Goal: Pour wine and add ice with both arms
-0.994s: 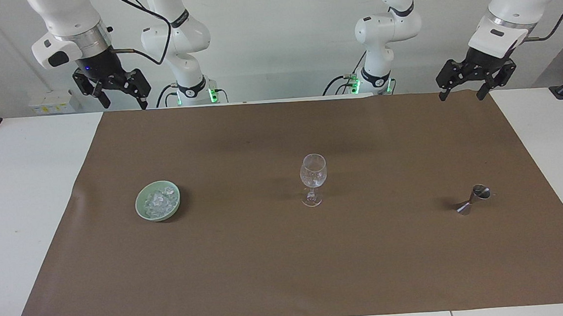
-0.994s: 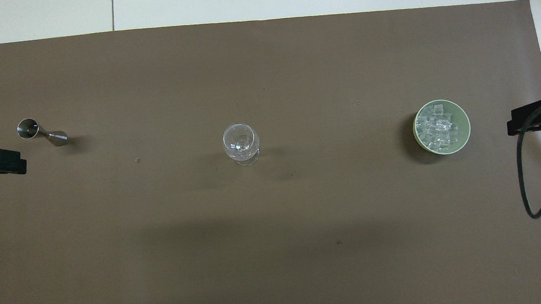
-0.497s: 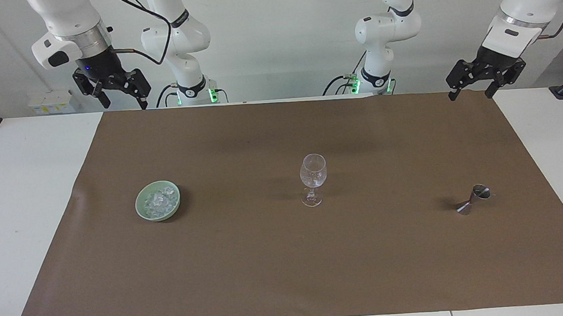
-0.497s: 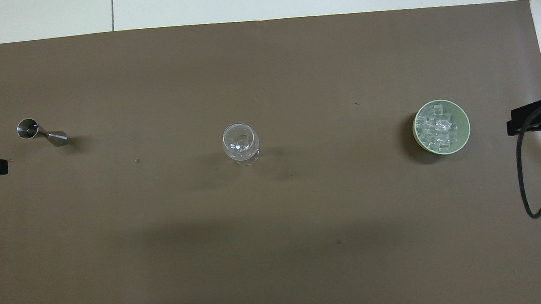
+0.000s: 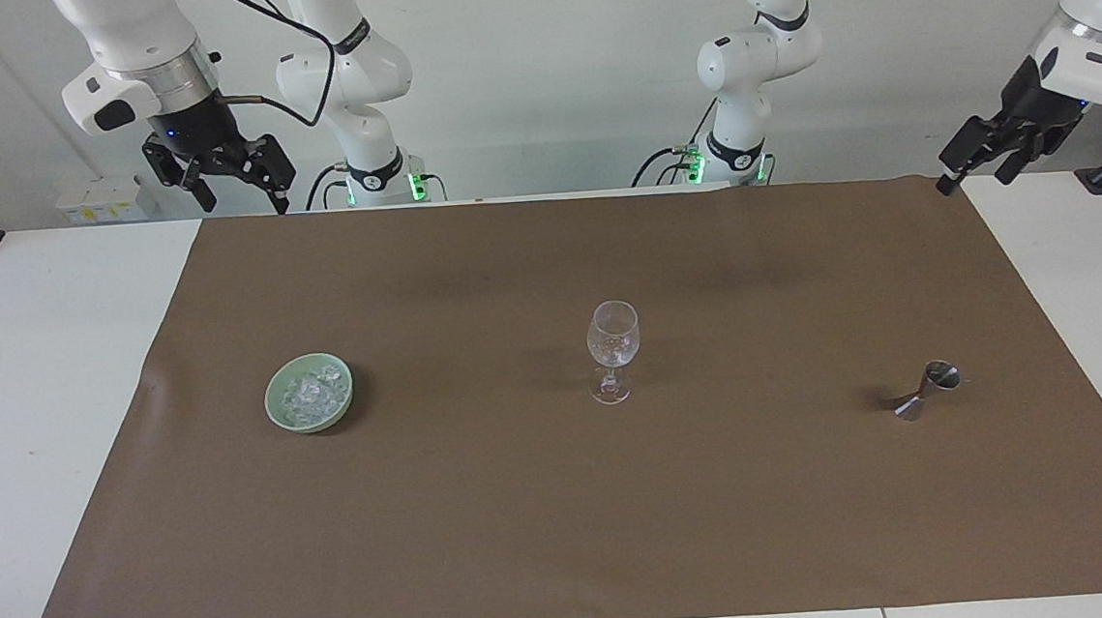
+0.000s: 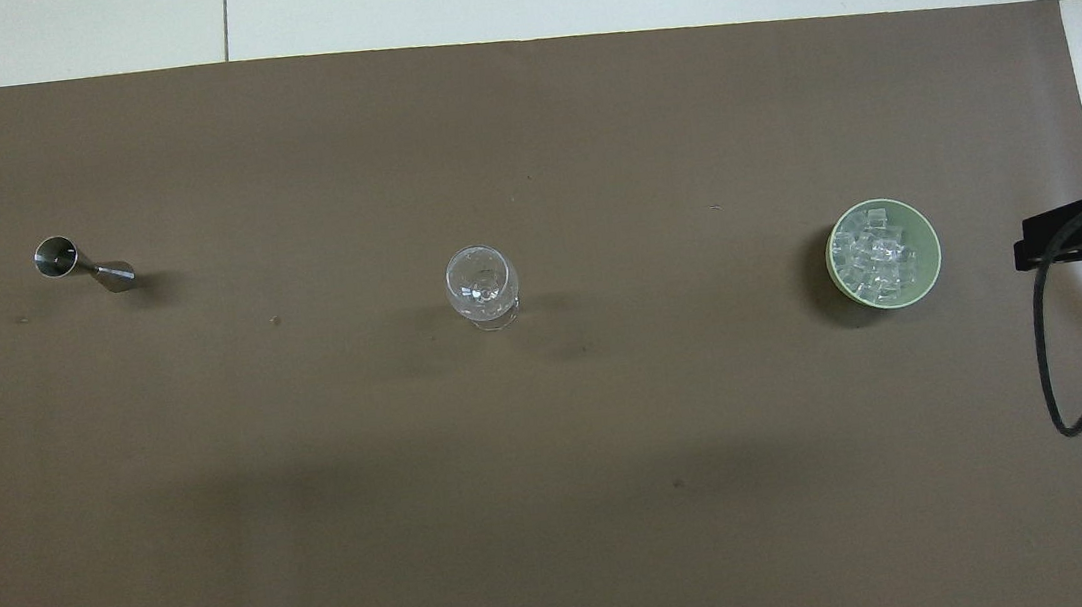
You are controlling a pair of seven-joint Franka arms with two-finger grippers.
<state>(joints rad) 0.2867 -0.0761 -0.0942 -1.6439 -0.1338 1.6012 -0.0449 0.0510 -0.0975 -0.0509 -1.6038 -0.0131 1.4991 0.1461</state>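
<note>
ice (image 5: 311, 392) sits heaped in its bowl (image 5: 277, 412) beside the glass (image 5: 613, 347) for scooping, while both grippers, right (image 5: 222, 182) and left (image 5: 986, 154), hang with jaws spread, empty.

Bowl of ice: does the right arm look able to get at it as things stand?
Probably yes. The right gripper hangs open and empty above its end of the table, the bowl sits uncovered on that side with the ice exposed, and nothing stands between them; the glass stands well aside.

On the brown paper mat (image 5: 565, 512), a clear stemmed glass (image 5: 613, 349) stands between a pale green bowl (image 5: 278, 398) holding small clear ice chunks (image 5: 314, 391), toward the right arm's end, and a steel double-cone jigger (image 5: 927, 388), toward the left arm's.
</note>
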